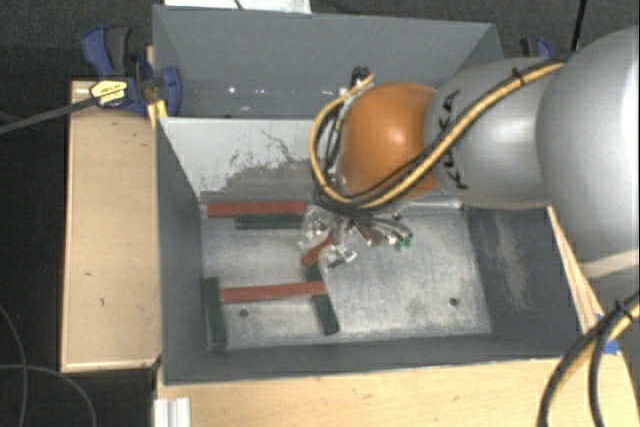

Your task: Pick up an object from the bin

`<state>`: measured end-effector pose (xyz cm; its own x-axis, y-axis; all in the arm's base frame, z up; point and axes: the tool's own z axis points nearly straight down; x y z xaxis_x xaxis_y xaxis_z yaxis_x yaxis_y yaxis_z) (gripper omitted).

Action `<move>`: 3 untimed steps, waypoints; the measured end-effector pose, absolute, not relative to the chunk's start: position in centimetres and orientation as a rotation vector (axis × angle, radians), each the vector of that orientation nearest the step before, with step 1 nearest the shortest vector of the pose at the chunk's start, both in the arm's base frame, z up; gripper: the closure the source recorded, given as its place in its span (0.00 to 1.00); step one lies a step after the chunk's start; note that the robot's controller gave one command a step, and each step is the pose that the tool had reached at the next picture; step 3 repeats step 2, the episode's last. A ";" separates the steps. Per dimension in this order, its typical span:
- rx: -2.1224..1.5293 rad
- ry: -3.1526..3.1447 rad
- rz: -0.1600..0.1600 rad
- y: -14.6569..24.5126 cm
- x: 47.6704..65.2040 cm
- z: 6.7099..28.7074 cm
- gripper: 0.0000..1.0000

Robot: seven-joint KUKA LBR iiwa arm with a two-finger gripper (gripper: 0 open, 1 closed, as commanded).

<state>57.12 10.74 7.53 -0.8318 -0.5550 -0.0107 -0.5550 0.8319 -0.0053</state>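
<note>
Farthest left of the hand, a long green bar [212, 313] lies on the floor of the grey bin [180, 245], close to the left wall and pointing toward the near edge. Left of the hand and below it, the lower red bar [272, 292] lies almost level. Its left end is near the top of the long green bar, and its right end meets a short green bar [326, 315] that slants down toward the near wall. Left of the hand and slightly above it, the upper red bar [255, 209] runs along the foot of the back wall, with a thin green bar [268, 222] just beside it on the near side. The hand [338, 240] is low over the middle of the bin floor, under the orange cover [385, 140] of the arm [560, 145], which comes in from the right. A small reddish piece [313, 256] sits at the hand's lower left edge, touching it or very nearly so. I cannot tell whether the hand is released or clenched on that piece.
</note>
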 end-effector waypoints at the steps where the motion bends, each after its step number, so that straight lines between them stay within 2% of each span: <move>1: -0.851 3.012 -0.001 10.7 58.8 27.4 1.00; 3: -0.850 3.011 -0.001 10.7 58.8 27.4 1.00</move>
